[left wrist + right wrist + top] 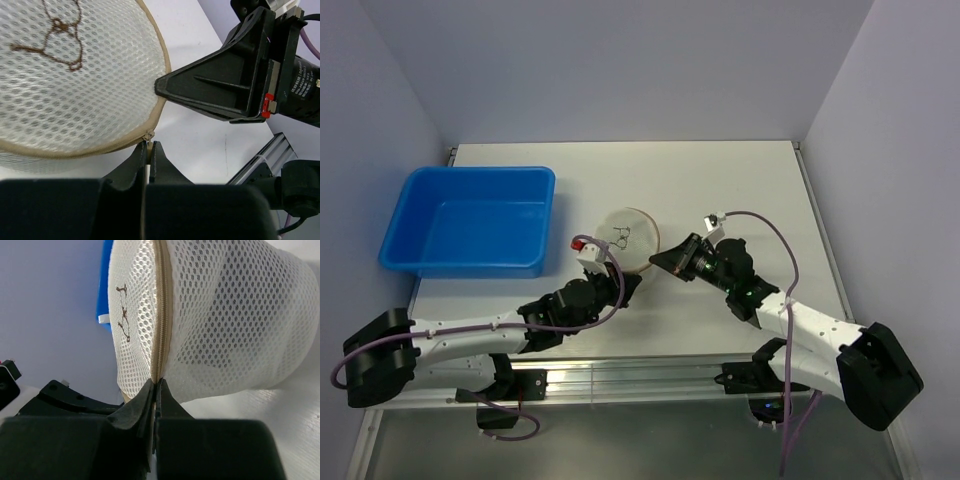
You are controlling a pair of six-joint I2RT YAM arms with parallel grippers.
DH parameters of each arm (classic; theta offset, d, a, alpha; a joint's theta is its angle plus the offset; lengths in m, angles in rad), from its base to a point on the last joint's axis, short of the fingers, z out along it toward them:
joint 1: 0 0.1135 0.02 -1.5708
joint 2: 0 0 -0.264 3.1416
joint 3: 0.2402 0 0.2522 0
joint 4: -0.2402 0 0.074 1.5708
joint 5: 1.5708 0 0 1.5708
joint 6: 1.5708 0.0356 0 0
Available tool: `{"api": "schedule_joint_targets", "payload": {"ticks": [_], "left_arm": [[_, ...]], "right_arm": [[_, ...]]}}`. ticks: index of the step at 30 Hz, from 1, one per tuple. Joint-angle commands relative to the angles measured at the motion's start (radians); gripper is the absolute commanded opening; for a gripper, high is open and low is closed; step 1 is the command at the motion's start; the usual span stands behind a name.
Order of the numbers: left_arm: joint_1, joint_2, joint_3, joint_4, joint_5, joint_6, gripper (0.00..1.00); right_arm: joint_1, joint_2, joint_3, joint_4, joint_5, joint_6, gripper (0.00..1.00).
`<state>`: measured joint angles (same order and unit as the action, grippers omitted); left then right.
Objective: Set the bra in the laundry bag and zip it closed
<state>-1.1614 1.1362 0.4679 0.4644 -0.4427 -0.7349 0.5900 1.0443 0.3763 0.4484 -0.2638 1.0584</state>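
Note:
The laundry bag (625,237), a round white mesh drum with a tan rim, sits mid-table. My left gripper (626,284) is at its near edge. In the left wrist view the gripper (149,146) is shut on the pale tab of the zip pull (148,136) at the bag's rim (161,107). My right gripper (656,262) is at the bag's right side. In the right wrist view it (156,384) is shut on the tan zip seam (161,315). The bra is not plainly in view. A greyer shape (215,340) shows dimly through the mesh wall.
A big blue plastic tub (470,220) stands at the left of the table, close to the bag. The right gripper's black finger (210,82) points at the bag's rim just above my left fingers. White walls close the table at the back and sides.

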Motion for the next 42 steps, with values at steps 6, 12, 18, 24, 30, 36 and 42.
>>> {"api": "schedule_joint_targets", "payload": {"ticks": [6,12,18,24,30,36,42], "left_arm": [[0.041,-0.191,-0.067,-0.202,-0.140,0.043,0.00],[0.117,-0.381,-0.136,-0.332,-0.159,0.014,0.00],[0.117,-0.298,-0.124,-0.190,-0.046,-0.008,0.00],[0.083,-0.153,-0.075,-0.014,-0.005,-0.037,0.00],[0.046,-0.052,-0.034,0.088,0.024,-0.028,0.00],[-0.010,0.011,0.006,0.124,0.053,-0.008,0.00],[-0.029,0.013,0.005,0.120,0.038,-0.008,0.00]], "right_arm": [[-0.253,0.010,0.076,-0.043,-0.086,-0.130,0.00],[-0.335,0.112,0.226,-0.191,-0.152,-0.305,0.00],[-0.334,0.180,0.296,-0.186,-0.172,-0.301,0.05],[-0.184,0.067,0.227,-0.218,-0.054,-0.281,0.76],[-0.044,-0.136,-0.002,-0.117,0.014,-0.123,0.74],[0.034,-0.148,0.004,-0.096,0.003,-0.078,0.72],[0.034,-0.075,0.039,-0.058,-0.022,-0.072,0.46]]}}
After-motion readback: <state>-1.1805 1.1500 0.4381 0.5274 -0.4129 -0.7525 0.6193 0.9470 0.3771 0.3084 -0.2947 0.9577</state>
